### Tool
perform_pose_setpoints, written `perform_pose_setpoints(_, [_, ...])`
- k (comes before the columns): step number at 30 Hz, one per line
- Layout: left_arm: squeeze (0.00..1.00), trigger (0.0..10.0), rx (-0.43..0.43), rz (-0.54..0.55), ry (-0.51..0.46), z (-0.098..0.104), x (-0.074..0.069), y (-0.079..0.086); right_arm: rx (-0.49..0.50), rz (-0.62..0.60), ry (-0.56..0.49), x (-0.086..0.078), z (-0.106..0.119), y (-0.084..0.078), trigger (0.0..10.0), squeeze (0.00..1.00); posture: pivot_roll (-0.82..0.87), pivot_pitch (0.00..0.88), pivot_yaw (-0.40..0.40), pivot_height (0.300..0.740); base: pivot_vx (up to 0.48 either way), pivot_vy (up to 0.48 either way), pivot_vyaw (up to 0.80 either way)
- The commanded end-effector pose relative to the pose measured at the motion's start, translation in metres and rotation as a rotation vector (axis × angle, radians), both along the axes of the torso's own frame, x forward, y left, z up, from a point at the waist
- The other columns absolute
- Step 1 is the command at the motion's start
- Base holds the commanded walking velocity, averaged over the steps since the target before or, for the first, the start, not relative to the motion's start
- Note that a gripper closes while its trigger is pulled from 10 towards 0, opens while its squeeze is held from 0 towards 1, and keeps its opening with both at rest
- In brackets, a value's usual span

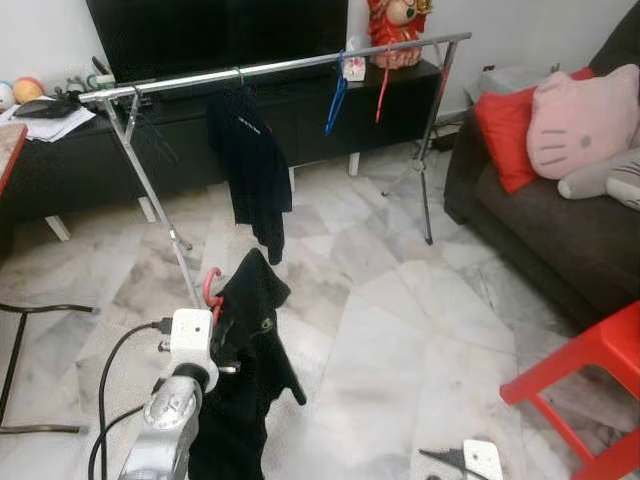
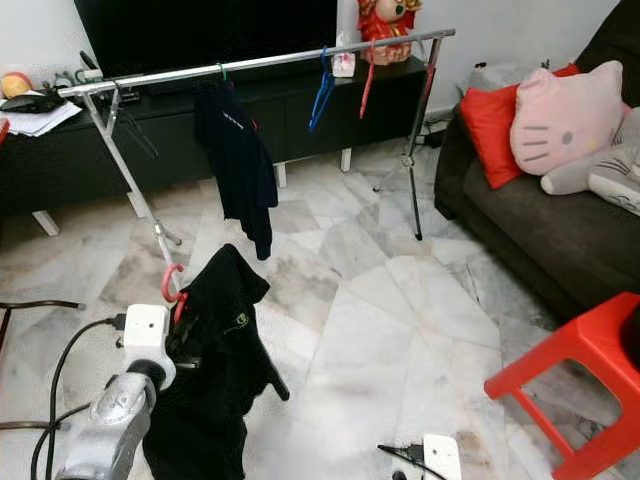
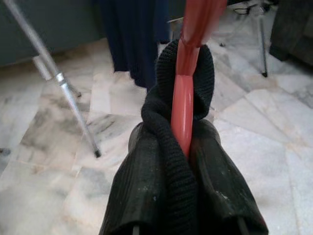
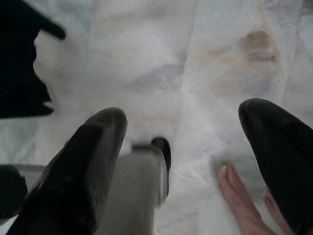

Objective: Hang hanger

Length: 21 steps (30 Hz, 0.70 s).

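My left gripper point(image 3: 182, 147) is shut on the neck of a red hanger point(image 3: 185, 98) that carries a black garment point(image 1: 250, 340). The garment's knit collar wraps the hanger's stem between the fingers point(image 3: 142, 191). The hanger's red hook point(image 1: 210, 288) sticks up above my left wrist, low and in front of the silver clothes rail point(image 1: 290, 67). A dark garment point(image 1: 250, 150), a blue hanger point(image 1: 336, 100) and a red hanger point(image 1: 382, 93) hang on that rail. My right gripper point(image 4: 181, 147) hangs open above the marble floor.
A dark sofa point(image 1: 530, 230) with a red cushion point(image 1: 505, 135) and a pink pillow point(image 1: 580, 120) stands right. A red stool point(image 1: 590, 370) is at the front right. A black TV cabinet point(image 1: 300, 110) is behind the rail. A person's toes or fingers point(image 4: 237, 196) show below my right gripper.
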<state>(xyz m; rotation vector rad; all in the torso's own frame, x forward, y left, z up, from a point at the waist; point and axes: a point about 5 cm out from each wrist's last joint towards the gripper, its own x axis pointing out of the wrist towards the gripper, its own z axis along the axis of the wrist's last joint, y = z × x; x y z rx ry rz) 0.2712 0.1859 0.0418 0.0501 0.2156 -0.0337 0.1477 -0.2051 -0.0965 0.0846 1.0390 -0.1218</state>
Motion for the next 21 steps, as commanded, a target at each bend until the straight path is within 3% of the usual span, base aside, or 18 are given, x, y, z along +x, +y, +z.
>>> perform_pose_setpoints(1, [0.0, 10.0, -0.001, -0.022, -0.063, 0.013, 0.006, -0.007, -0.01, -0.006, 0.016, -0.006, -0.001, -0.004, 10.0, 0.0, -0.11, 0.0, 0.012, 0.74, 0.412, 0.0, 0.0])
perform_pose_setpoints(8, [0.0, 10.0, -0.002, -0.024, -0.056, 0.013, 0.006, -0.008, 0.013, -0.001, 0.014, 0.001, -0.003, 0.02, 10.0, 0.0, -0.11, 0.0, 0.015, 0.74, 0.421, 0.0, 0.0])
perform_pose_setpoints(9, [0.0, 10.0, -0.004, -0.019, -0.053, 0.013, 0.005, -0.009, 0.021, 0.009, 0.008, 0.007, -0.002, 0.03, 10.0, 0.0, -0.11, 0.0, 0.01, 0.74, 0.428, 0.0, 0.0])
perform_pose_setpoints(21, [0.0, 10.0, -0.001, 0.001, -0.037, 0.012, 0.003, -0.007, 0.03, 0.055, -0.023, 0.031, 0.006, 0.056, 10.0, 0.0, -0.1, 0.0, 0.004, 0.74, 0.426, 0.0, 0.0])
